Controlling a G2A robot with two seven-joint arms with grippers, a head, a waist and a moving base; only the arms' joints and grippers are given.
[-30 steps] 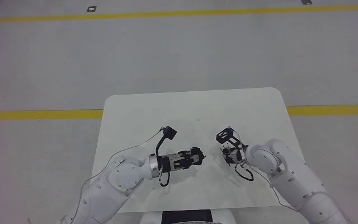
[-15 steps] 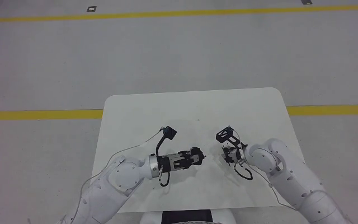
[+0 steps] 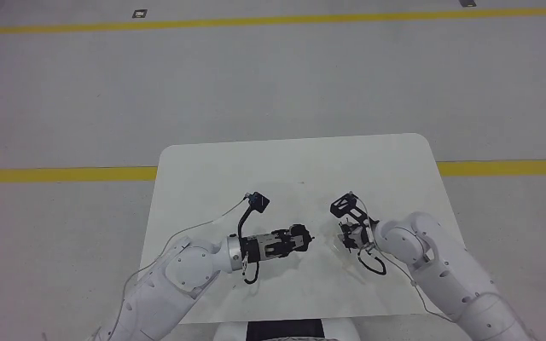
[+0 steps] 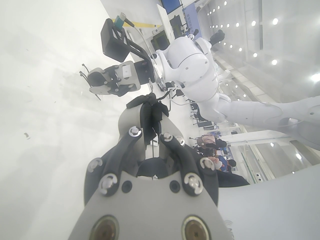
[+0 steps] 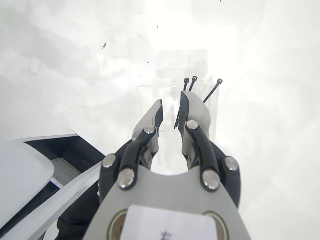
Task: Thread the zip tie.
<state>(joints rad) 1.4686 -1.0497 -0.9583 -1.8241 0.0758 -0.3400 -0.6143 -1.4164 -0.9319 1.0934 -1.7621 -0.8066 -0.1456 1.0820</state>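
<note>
Top view: bright, even light from above. Table (image 3: pixel 375 170) plain white, no hot spot on it; floor beyond table pale grey, evenly lit.

Left wrist view: rows of round ceiling lamps (image 4: pixel 253 22) far beyond table, each with white halo. Table surface washed milky. Straight lines beyond table bend strongly near frame edges.

Right wrist view: heavy glare on table, surface almost burnt out. Zip ties (image 5: pixel 194 78) stand as black lines against it.
</note>
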